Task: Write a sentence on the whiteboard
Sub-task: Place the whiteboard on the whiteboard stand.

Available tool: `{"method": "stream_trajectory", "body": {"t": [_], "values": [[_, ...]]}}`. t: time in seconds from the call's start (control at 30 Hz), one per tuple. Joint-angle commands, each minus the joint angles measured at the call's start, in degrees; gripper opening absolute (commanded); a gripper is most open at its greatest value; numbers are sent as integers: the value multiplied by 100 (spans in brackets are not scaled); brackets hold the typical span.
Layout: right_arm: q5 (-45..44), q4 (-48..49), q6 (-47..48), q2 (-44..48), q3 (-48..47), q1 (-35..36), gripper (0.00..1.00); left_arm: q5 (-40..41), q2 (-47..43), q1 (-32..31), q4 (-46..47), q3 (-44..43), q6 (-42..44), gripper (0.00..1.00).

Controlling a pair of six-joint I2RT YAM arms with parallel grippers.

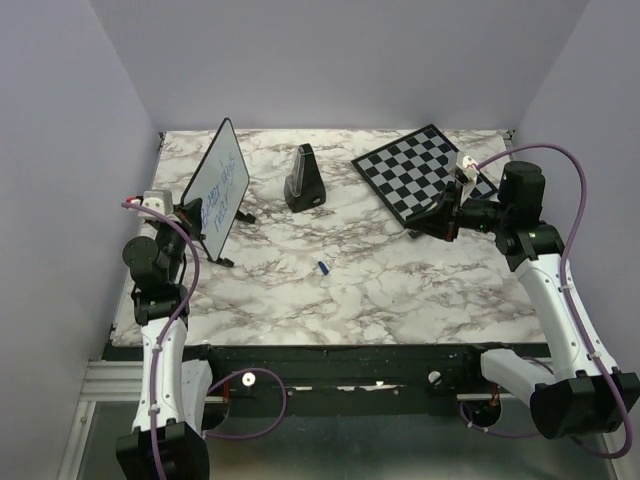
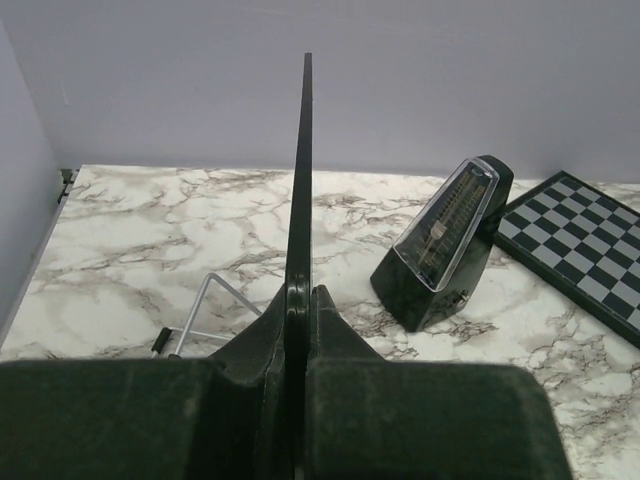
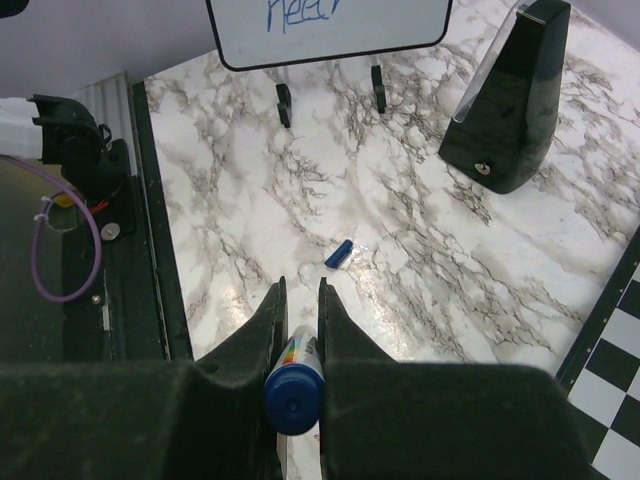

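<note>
The writing step looks finished. The glossy white rectangular whiteboard with a thin black rim (image 1: 222,170) stands propped on a thin wire easel with black feet (image 3: 283,102) at the far left of the table, and the sentence in blue handwritten marker (image 1: 217,195) sits on it in 2 short lines. From overhead the words are small but readable, and the right wrist view catches most of the lower line.

The left gripper (image 2: 298,297) is clenched on the board's near edge, steadying it upright. The right gripper (image 3: 298,292) is well away at the right side, by the black-and-white checkered chessboard (image 1: 425,170), grasping a blue-ended marker pen (image 3: 293,390) between its 2 fingers.

What remains seems to be tidying. The small blue cap (image 3: 339,253) lies loose mid-table, so the next move probably calls for setting the pen down or capping it. The left fingers should then loosen gently so the propped board does not tip.

The surface is a white-and-grey marbled tabletop (image 1: 400,290) with a black pyramid-shaped metronome (image 1: 303,180) at the far middle. Plain pale lavender walls (image 1: 340,60) enclose 3 sides.
</note>
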State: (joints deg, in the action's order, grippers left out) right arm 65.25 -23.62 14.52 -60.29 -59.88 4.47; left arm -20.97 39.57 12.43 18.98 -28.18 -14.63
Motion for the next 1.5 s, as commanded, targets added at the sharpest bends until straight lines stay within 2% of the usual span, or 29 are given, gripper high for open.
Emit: {"method": "stream_trajectory", "body": {"t": [0.0,0.53,1.0,1.47], "values": [[128,112,42,26,55,-25,1,-469,41,225,1116,119,-162,0],[198,103,51,35,64,-16,1,-1084,191,823,1231,639,-268,0],[269,76,59,44,55,-25,0,-1155,814,963,1547,893,821,0],[330,59,59,79,46,-25,1,-1146,1193,1209,2127,1166,1120,0]]}}
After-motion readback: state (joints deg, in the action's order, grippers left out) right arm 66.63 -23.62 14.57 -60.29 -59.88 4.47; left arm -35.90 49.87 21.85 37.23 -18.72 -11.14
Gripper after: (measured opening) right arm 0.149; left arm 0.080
